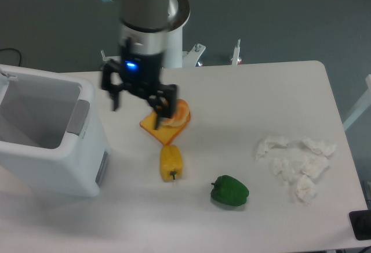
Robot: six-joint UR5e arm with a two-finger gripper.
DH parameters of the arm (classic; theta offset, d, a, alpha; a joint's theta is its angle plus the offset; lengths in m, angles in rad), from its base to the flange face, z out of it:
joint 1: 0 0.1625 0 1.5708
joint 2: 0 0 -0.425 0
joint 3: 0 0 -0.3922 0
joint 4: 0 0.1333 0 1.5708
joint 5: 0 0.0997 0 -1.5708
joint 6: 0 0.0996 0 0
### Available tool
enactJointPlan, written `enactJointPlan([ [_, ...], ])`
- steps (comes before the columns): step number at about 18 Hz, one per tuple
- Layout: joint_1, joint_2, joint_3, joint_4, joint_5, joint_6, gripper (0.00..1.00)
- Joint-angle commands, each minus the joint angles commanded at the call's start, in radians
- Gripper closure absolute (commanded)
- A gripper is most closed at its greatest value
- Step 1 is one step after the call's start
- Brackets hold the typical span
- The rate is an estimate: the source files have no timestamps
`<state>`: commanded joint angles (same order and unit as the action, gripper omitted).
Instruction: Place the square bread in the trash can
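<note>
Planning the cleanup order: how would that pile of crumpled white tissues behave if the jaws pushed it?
The crumpled tissues look light, floppy and loosely clumped, so they would probably scatter rather than slide together. They are unlikely to roll, and would likely crush flat when pinched.

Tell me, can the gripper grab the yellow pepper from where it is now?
Probably yes. The gripper hangs open and empty high above the table, and the yellow pepper lies close in front of it with nothing on top or crowding it.

white table (272,96), grey floor (278,15)
</note>
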<state>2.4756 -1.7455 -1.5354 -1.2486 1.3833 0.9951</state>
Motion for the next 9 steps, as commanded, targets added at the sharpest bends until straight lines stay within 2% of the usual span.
enactJointPlan([
  [5, 0.051, -0.097, -0.026, 0.0, 0.167, 0.229, 0.0],
  [9, 0.077, -0.132, -0.015, 0.008, 0.177, 0.31, 0.0],
])
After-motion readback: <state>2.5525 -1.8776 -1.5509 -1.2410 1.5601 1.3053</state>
